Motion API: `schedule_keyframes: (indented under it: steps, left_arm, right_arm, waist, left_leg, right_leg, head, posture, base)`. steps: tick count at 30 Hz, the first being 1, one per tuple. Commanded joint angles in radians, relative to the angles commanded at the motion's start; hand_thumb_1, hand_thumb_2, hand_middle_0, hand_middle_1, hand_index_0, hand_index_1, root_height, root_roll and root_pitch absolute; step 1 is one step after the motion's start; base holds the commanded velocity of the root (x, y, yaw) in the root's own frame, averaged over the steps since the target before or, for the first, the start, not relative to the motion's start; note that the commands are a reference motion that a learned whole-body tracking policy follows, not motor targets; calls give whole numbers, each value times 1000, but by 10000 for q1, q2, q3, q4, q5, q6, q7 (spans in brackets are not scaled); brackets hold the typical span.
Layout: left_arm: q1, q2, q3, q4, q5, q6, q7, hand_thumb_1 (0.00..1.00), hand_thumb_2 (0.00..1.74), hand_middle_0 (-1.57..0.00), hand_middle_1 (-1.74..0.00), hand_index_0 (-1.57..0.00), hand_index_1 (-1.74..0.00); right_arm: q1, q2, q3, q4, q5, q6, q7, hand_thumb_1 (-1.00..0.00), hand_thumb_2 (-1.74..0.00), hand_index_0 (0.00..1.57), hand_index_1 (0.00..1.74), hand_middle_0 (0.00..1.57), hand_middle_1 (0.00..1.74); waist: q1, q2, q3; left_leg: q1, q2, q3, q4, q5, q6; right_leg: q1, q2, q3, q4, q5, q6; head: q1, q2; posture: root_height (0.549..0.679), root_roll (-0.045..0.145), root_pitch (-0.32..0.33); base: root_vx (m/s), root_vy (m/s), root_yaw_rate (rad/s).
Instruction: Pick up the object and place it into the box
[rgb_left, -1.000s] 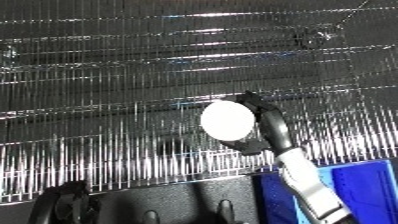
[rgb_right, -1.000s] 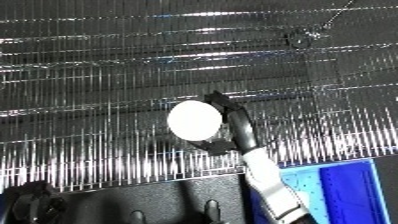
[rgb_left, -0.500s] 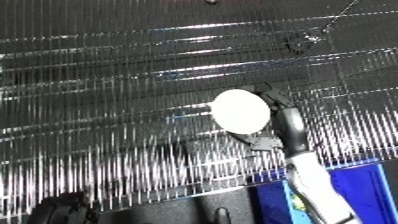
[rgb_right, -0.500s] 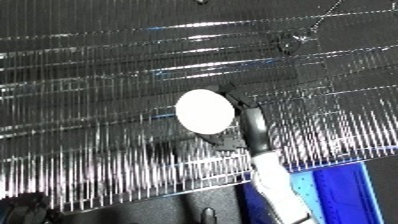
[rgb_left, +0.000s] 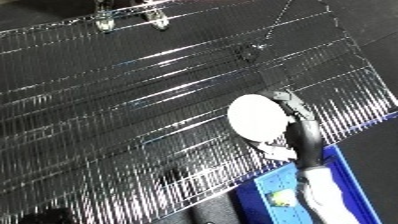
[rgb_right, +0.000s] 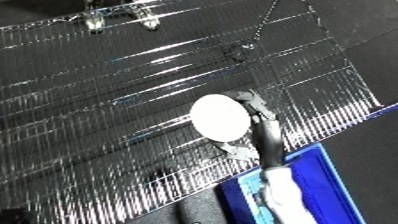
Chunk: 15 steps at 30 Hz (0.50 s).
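A: Wire-mesh shelf surface (rgb_left: 133, 115), shiny metal rods, fills most of both eye views and sits tilted in frame. Dark floor shows past its far corner and at the right edge.

B: Counts?

A: One white round disc-shaped object (rgb_left: 258, 117). One blue plastic bin (rgb_right: 315, 185), lower right, below the mesh's near edge. Two hands in view, the robot's right hand (rgb_left: 298, 131) and part of its left. Left hand shows partly at the bottom left corner.

B: Hand state?

A: Black fingers curled round the disc's right rim, thumb side under it. Disc is held up over the mesh, flat face toward the camera. White and silver forearm (rgb_right: 282, 192) runs down from the hand across the bin.

B: Disc versus bin?

A: Disc is above the mesh, up and left of the bin, not over the bin opening. Forearm hides much of the bin interior in the right eye view.

B: Anything in the bin?

A: One small pale item (rgb_left: 281, 198) near the bin's left wall, in the left eye view only. Can't tell what it is.

B: Other clutter?

A: A person's two shoes at the mesh's far edge, top left. One small dark clip or joint (rgb_left: 251, 51) on the mesh upper centre. Nothing else stands between disc and bin except the hand itself.
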Motion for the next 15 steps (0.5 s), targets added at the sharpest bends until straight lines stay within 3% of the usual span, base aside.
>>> schedule_keyframes:
  steps: [6,15]
  left_arm:
    - [376,-225,61,22,-148,-226,-131,1000,1740,-1570,-1740,-1570,-1740]
    - [671,-582,52,231,-303,-680,-139,1000,1740,-1570,-1740,-1570,-1740]
  right_arm:
    - [1141,-271,-734,-262,201,-305,-136,-650,-1131,1020,1131,1020,1131]
    - [2727,-425,-1737,-90,-26,-842,-590,-650,-1131,1020,1131,1020,1131]
  waist:
    - [-604,303,-208]
    - [-1642,696,-238]
  left_leg:
    - [550,105,412,-289,1,-72]
    - [1022,199,1022,-296,-237,-24]
  right_leg:
    - [315,-36,274,-354,-10,3]
    - [269,45,756,-261,-154,47]
  head:
    - [724,0]
    - [1666,67]
  posture:
    - [668,62,-62]
    - [668,75,-66]
  base:
    - [-14,86,-285]
    - [-18,90,-236]
